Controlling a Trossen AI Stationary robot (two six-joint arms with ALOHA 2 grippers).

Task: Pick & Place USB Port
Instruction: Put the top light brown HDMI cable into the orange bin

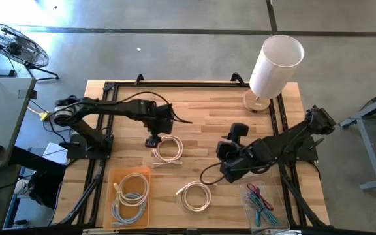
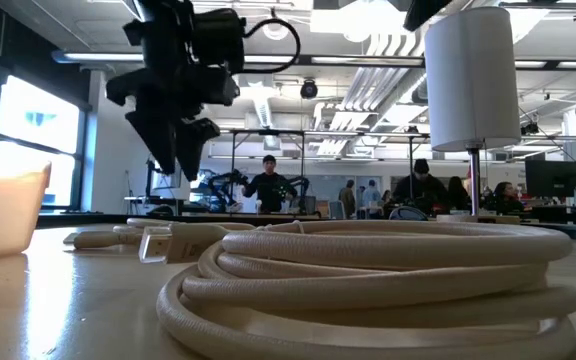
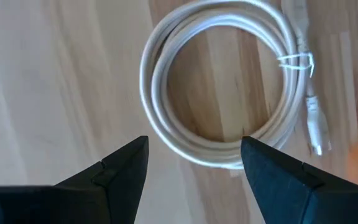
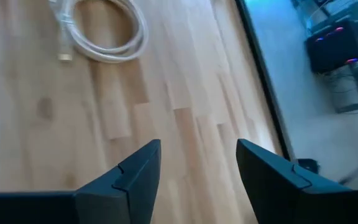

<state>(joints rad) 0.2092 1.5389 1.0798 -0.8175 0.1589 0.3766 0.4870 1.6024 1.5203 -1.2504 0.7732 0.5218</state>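
A coiled white USB cable (image 1: 168,149) lies flat on the wooden table, and its plug ends (image 3: 316,127) rest beside the coil. My left gripper (image 1: 152,141) hangs open above the table at the coil's left edge; its two fingers (image 3: 194,146) stand clear of the coil (image 3: 222,81). It also shows in the low view (image 2: 178,135), raised above the table. A second white coil (image 1: 196,196) lies near the front; it fills the low view's foreground (image 2: 368,280). My right gripper (image 1: 229,163) is open and empty over the table's right middle, with bare wood between its fingers (image 4: 197,149).
An orange tray (image 1: 117,179) at the front left holds several coiled cables. A clear tray (image 1: 276,189) at the front right holds coloured cables. A white lamp (image 1: 273,62) stands at the back right. Bare wood lies between the two arms.
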